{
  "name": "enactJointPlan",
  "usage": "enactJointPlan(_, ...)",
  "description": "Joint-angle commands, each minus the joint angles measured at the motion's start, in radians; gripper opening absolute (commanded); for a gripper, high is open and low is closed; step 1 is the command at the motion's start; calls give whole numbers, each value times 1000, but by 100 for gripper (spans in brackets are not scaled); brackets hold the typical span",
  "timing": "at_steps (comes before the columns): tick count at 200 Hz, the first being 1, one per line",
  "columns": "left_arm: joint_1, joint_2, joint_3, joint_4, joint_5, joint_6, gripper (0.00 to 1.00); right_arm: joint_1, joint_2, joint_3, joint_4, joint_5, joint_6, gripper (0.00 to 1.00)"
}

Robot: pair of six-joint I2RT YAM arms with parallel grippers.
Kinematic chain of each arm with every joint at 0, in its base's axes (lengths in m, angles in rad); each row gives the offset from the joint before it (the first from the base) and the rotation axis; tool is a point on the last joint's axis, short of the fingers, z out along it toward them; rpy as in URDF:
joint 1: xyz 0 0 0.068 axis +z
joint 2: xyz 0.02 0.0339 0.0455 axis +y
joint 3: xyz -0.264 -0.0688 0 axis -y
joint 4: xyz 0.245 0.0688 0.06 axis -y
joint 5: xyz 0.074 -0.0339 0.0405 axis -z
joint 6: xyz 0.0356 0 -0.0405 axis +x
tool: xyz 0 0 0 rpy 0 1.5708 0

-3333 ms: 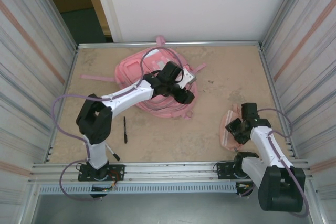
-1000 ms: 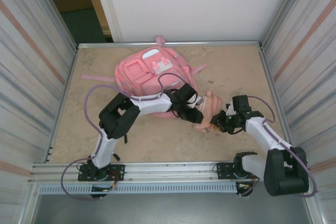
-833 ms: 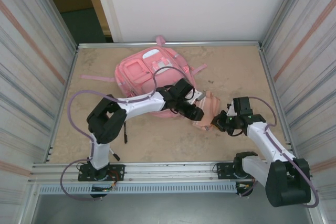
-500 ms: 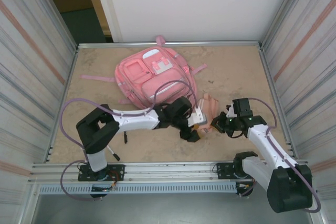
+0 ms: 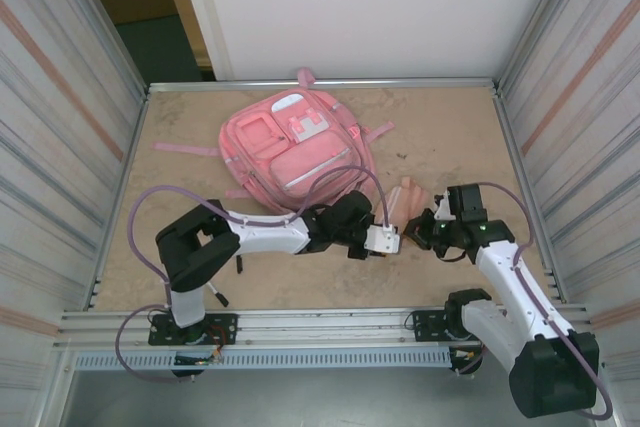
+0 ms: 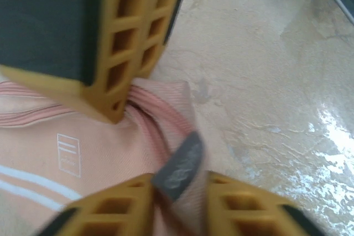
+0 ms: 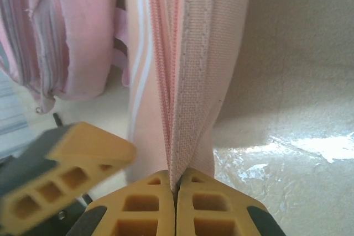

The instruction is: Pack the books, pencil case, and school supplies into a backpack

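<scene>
The pale-pink pencil case (image 5: 408,197) hangs just above the table between my two grippers, in front of the pink backpack (image 5: 300,152). My right gripper (image 5: 426,230) (image 7: 177,176) is shut on the pouch's seam edge (image 7: 188,53). My left gripper (image 5: 386,239) (image 6: 178,179) is at the pouch's other end, jaws closing on the grey zip pull (image 6: 180,164) and the fabric (image 6: 83,147) beside it. The right gripper's finger (image 6: 133,42) shows close above in the left wrist view. A black pen and a white pen with a black end lie by the left arm's base. The books are out of view.
Metal walls enclose the table (image 5: 450,137) on the left, right and back. A rail (image 5: 320,325) runs along the near edge. The backpack's straps (image 5: 185,149) trail to the left and right at the back.
My right gripper carried the pencil case from the right side toward the middle. The left gripper left the backpack, came to the pouch, and its jaws are closing on the zip pull.
</scene>
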Motion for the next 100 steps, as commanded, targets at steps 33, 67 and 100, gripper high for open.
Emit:
enactJointPlan(33, 53, -84, -91, 210, 79, 2, 0, -32, -77, 46, -105, 58, 41, 68)
enactJointPlan(67, 91, -115, -110, 277, 177, -133, 0, -129, -140, -9, -66, 4, 149, 80)
enactJointPlan(100, 91, -126, -110, 309, 255, -190, 0, -156, -168, -83, 130, -114, 301, 82)
